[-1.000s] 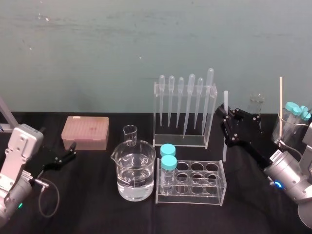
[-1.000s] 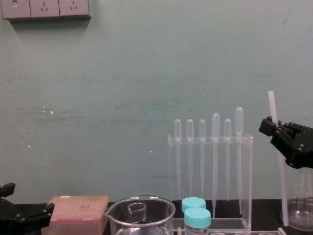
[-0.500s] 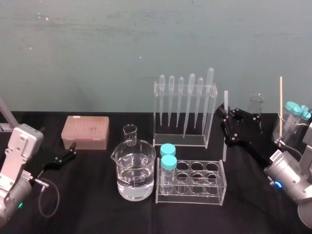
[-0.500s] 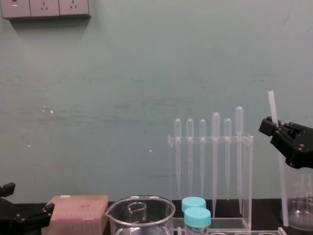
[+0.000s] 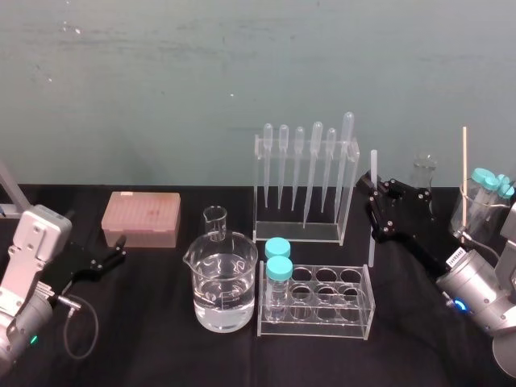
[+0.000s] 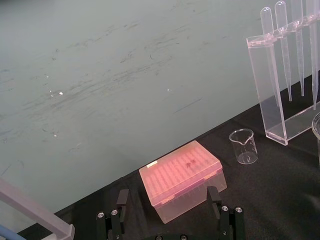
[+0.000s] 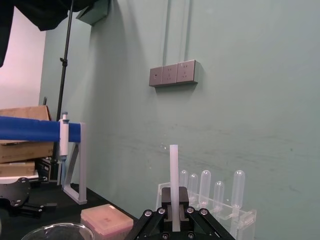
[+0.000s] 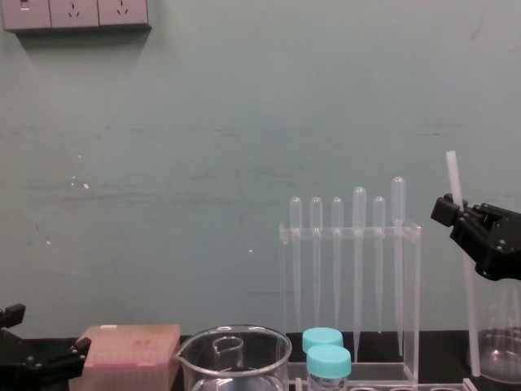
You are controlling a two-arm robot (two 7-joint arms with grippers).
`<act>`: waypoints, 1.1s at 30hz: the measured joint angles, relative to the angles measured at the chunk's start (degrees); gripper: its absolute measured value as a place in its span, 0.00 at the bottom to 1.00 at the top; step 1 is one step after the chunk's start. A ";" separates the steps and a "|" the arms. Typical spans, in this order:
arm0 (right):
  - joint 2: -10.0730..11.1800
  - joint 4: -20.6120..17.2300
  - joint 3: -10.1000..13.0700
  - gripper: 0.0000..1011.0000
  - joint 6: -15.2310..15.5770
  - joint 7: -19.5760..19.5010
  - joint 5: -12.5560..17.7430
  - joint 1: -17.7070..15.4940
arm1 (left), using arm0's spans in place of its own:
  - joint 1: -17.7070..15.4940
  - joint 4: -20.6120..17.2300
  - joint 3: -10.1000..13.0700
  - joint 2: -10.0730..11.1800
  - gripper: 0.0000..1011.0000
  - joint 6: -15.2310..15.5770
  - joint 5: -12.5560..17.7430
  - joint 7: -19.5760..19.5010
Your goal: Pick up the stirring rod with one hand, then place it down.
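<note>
While clamped near its upper part by the narrow-set jaws of the black, blocky two-jawed right gripper point(image 5: 374, 205), the long thin whitish translucent glass stirring rod point(image 5: 372, 165) is held upright w/ a slight tilt. It is placed just right of the clear acrylic pipette rack point(image 5: 302, 232) and behind the right end of the clear plastic tube rack point(image 5: 322, 310). Whether its lower end touches the black table point(image 5: 161, 339) can't be told. The black left gripper point(image 5: 111, 258) is seen low at the table's left, near the pink rectangular tip box point(image 5: 141, 218), jaws spread wide, nothing btwn them.
</note>
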 joint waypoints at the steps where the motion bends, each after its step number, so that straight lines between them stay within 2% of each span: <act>1: 0.00 0.00 0.00 0.07 0.00 0.00 0.00 0.00 | 0.00 0.00 0.00 0.00 0.99 0.00 0.00 0.00; 33: -0.07 0.00 0.21 0.07 0.00 0.75 0.12 0.01 | 0.00 0.00 0.00 0.00 0.99 0.00 0.00 0.00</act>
